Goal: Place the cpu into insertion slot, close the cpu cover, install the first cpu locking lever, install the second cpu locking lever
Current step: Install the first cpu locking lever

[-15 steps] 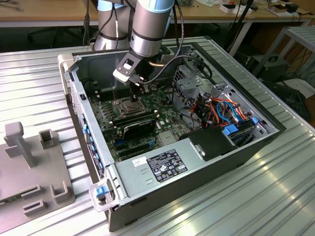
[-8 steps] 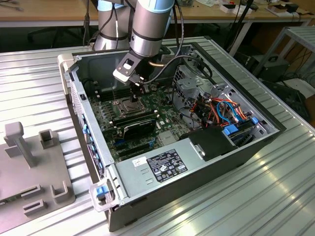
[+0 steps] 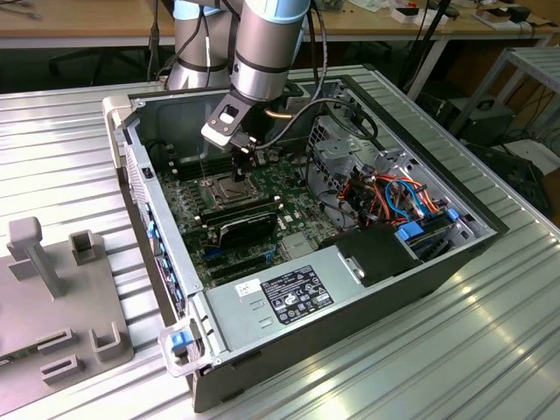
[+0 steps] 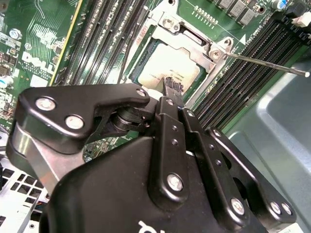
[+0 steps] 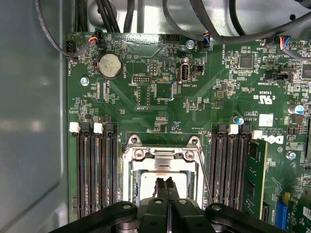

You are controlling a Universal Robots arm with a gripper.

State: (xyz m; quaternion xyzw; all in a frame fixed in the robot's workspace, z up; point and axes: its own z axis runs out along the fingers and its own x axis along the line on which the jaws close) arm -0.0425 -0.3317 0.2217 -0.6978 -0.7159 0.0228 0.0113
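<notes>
The cpu point(image 4: 170, 65), a square chip with a dull silver top, lies in the insertion slot point(image 5: 193, 141) of the green motherboard point(image 5: 160, 97). The silvery cpu cover point(image 5: 130, 174) lies flat around it, and the chip shows through its window. My gripper point(image 4: 170, 86) is shut with nothing between its fingers, its tips right over the chip's edge. In the exterior view the gripper point(image 3: 242, 168) hangs just above the slot point(image 3: 220, 186). One thin wire locking lever point(image 4: 265, 63) stands free, angled away from the socket, and shows beside the cover in the first wrist view point(image 5: 205, 178).
Long black memory slots point(image 5: 95, 170) flank the socket on both sides, one holding a green stick point(image 5: 253, 179). Black cables point(image 5: 121, 14) run along the case wall. In the exterior view a drive cage point(image 3: 337, 149), coloured cables point(image 3: 398, 197) and a power supply point(image 3: 289, 297) crowd the case.
</notes>
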